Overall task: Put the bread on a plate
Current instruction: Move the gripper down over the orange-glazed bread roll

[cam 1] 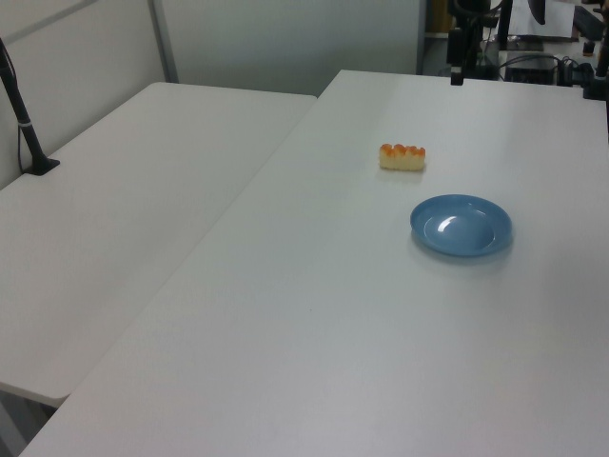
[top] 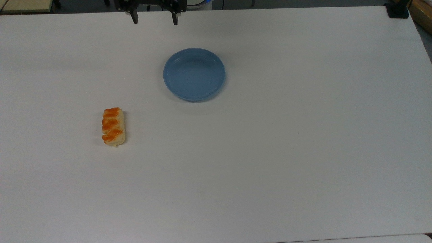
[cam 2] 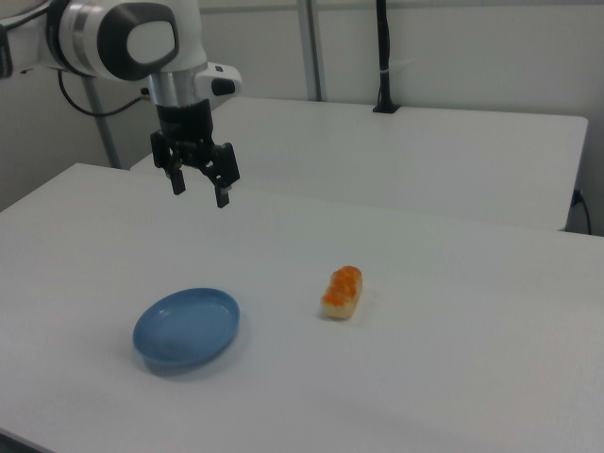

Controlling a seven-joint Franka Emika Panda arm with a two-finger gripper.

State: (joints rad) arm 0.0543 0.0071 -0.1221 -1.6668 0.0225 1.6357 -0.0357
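Observation:
The bread is a small pale loaf with orange-brown bumps, lying on the white table at the top view's left; it also shows as bread and bread. The light-blue round plate sits bare, apart from the loaf, seen too as plate and plate. My gripper hangs open high above the table at the top view's upper edge, beyond the plate. In the right view the gripper is above and behind the plate, holding nothing.
A second white table adjoins on the left view's left, with a black pole mount on it. A black clamp sits at the top view's upper right corner. Dark equipment stands past the table's far end.

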